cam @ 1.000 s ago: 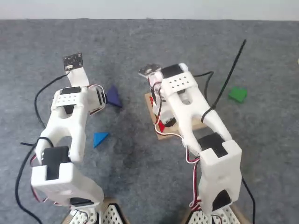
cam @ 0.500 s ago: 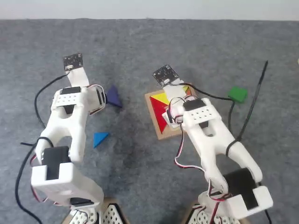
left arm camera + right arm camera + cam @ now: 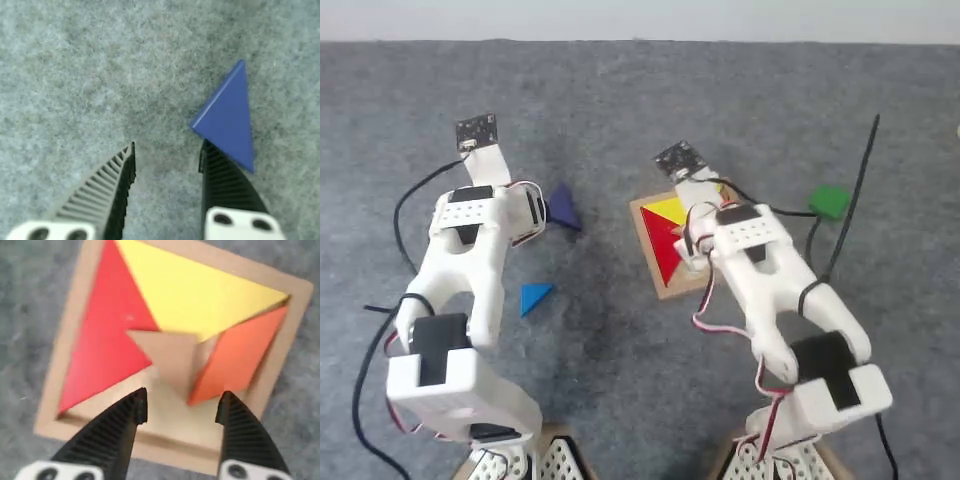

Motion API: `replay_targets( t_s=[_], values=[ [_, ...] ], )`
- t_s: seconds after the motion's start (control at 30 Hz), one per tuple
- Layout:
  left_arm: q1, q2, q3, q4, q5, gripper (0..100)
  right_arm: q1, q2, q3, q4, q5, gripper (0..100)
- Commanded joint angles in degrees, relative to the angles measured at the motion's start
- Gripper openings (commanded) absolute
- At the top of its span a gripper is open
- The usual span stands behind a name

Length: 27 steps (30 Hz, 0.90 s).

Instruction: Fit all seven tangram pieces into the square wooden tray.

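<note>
Colours of the tangram set and its ground
Tan square wooden tray, plain and unpatterned; red triangle; yellow triangle; orange piece; small brown triangle; dark blue triangle; light blue triangle; green block; mottled grey felt-like table cover

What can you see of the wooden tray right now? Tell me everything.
The wooden tray is a shallow square of pale wood with a raised rim. It lies flat on the grey felt-like table cover, turned askew to the table's far edge. Inside lie a red triangle, a yellow triangle and an orange piece, set edge to edge. A small brown triangle lies there too; the rest of the tray's floor is bare wood. The right gripper hangs over it, fingers open, holding nothing.
</note>
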Motion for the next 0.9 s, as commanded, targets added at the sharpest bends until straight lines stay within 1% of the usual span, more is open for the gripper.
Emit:
replay_targets(
  t_s=[0.0, 0.2, 0.5, 0.57, 0.73, 0.87],
  values=[
    [-0.35, -2.20, -0.57, -0.88, -0.70, 21, 1.98, 0.84, -5.10, -0.57, 0.97, 23.4],
    [-0.35, -2.20, -0.66, -0.88, -0.70, 21, 2.24, 1.54, -8.88, 1.54, 2.37, 23.4],
    [-0.44, -2.29, -0.66, -0.79, -0.70, 21, 2.33, 3.74, -12.75, 1.54, 2.99, 23.4],
    [-0.44, -2.20, -0.66, -0.79, -0.70, 21, 2.33, 4.18, -13.19, 3.74, 2.99, 23.4],
    [-0.44, -2.20, -0.75, -0.97, -0.70, 21, 2.33, -3.38, -11.16, 8.04, 2.99, 23.4],
    [-0.44, -2.29, -0.75, -0.97, -0.70, 21, 2.24, -11.91, -4.40, 6.11, 2.90, 23.4]
  ],
)
